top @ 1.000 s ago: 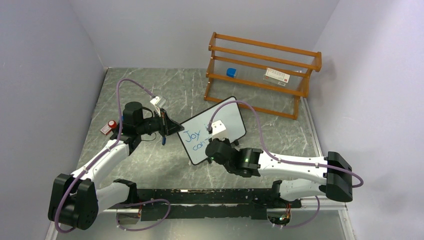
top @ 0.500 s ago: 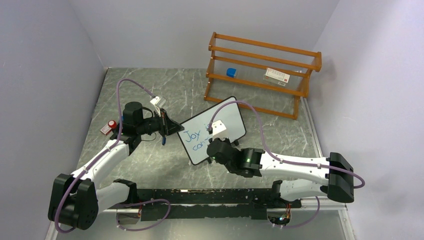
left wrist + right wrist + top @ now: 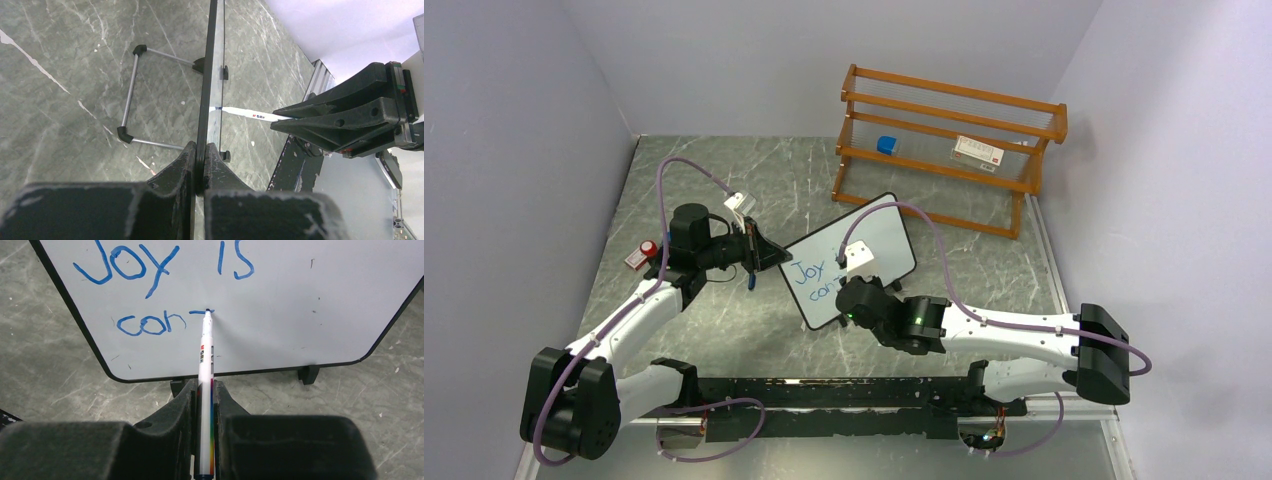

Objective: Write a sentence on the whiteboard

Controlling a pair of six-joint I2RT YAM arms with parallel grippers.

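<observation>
The whiteboard (image 3: 886, 236) stands tilted mid-table, a white board with a thin black frame. My left gripper (image 3: 776, 257) is shut on its left edge; the left wrist view shows the jaws (image 3: 200, 148) clamping the frame (image 3: 210, 75) edge-on. My right gripper (image 3: 205, 388) is shut on a white marker (image 3: 205, 352) whose blue tip touches the board (image 3: 310, 300). The blue writing (image 3: 150, 295) reads "Joy is" on the top line and "con" plus the bar of a further letter below. The marker also shows in the left wrist view (image 3: 250, 114), touching the board's face.
An orange wooden rack (image 3: 944, 150) stands at the back right, holding a blue item (image 3: 885, 145) and a white labelled box (image 3: 979, 150). A red-capped object (image 3: 642, 253) lies at the left. The board's wire stand (image 3: 129, 95) rests on the marble surface behind it.
My right gripper is still at the board with the marker. The left arm and the whiteboard have not moved.
</observation>
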